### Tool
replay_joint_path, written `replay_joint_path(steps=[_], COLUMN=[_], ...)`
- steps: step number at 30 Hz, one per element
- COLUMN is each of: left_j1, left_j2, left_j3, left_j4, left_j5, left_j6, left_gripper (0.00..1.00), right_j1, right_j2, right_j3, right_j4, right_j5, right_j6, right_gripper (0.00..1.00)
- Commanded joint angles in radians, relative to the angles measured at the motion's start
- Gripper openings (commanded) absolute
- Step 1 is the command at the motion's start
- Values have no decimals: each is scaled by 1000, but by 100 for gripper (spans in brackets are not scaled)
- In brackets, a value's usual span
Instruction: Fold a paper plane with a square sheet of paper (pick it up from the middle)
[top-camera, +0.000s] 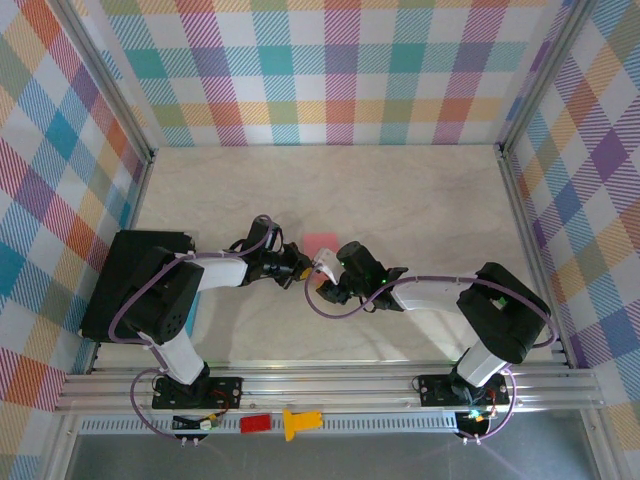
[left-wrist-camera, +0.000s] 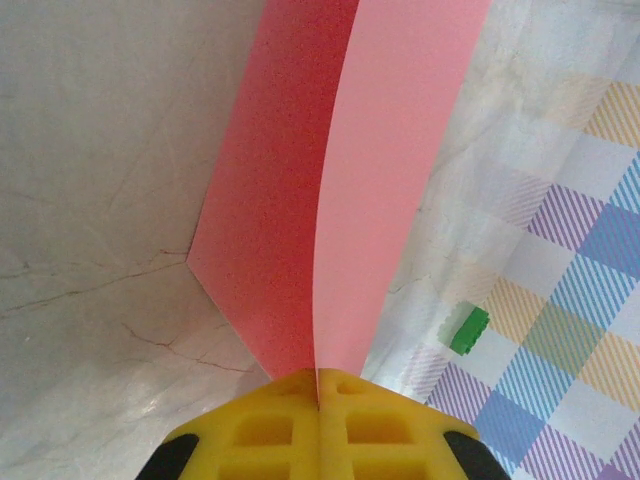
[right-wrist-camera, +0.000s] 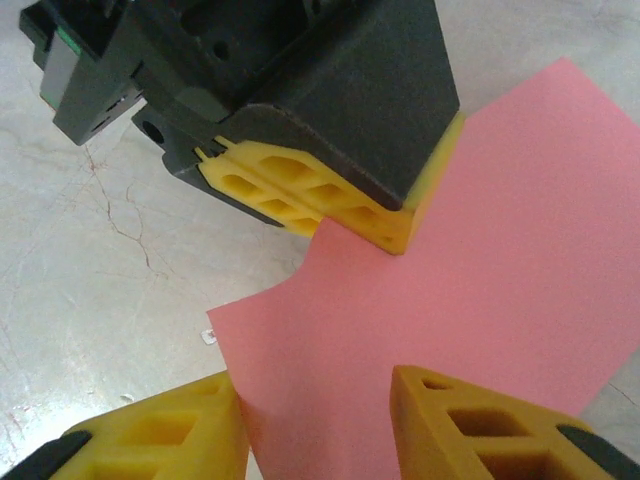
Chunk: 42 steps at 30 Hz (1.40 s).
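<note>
At the near edge, an aluminium rail (top-camera: 330, 385) carries both arm bases. A small red block (top-camera: 255, 423) and a yellow plastic piece (top-camera: 300, 422) lie just beside each other on the strip in front of it, well apart from the work area. Both arms reach inward and meet near the middle of the bench (top-camera: 420, 200). The left hand (left-wrist-camera: 318, 398) is fully closed: its yellow pads meet with no gap and clamp one edge of the square sheet of paper (right-wrist-camera: 480, 280). In the left wrist view the sheet rises away from the pads and bows along its length, giving a shaded face on the left and a lighter face on the right. The right hand (right-wrist-camera: 320, 425) faces the left hand from the opposite side. Its two yellow fingers (right-wrist-camera: 480, 425) stand apart and straddle the near edge of the sheet. The paper passes between them and is not pinched. Whether the left-side finger touches the sheet's corner cannot be determined. In the top view the salmon-pink sheet shows just beyond the two hands, at the centre of the bench. Whether its far edge rests on the surface cannot be determined. Beyond it the marbled bench surface runs to the plaid walls (top-camera: 340, 70). A small green tape mark (left-wrist-camera: 467, 330) sits on the plaid panel.
</note>
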Motion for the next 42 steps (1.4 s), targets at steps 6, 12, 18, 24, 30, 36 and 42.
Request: replay_joint_path(steps=[6, 12, 18, 24, 30, 36, 42], left_j1=[-9, -10, -9, -10, -10, -9, -1], left_j2=[-3, 3, 2, -1, -3, -5, -32], left_j3=[14, 13, 11, 10, 10, 7, 1], left_j4=[-36, -35, -30, -32, -32, -32, -78], left_j5=[4, 2, 1, 3, 4, 4, -14], left_j6=[-5, -4, -5, -5, -5, -6, 18], left_gripper=[0, 0, 0, 0, 0, 0, 7], right_j1=[5, 4, 5, 7, 8, 9, 8], right_j2=[-44, -86, -64, -43, -17, -4, -11], right_j3=[-2, -22, -19, -8, 9, 19, 14], right_j4=[13, 6, 0, 0, -7, -4, -3], right_j5=[-22, -12, -21, -32, -35, -44, -91], right_j6=[39, 48, 51, 57, 59, 69, 108], right_gripper=[45, 47, 40, 36, 32, 27, 11])
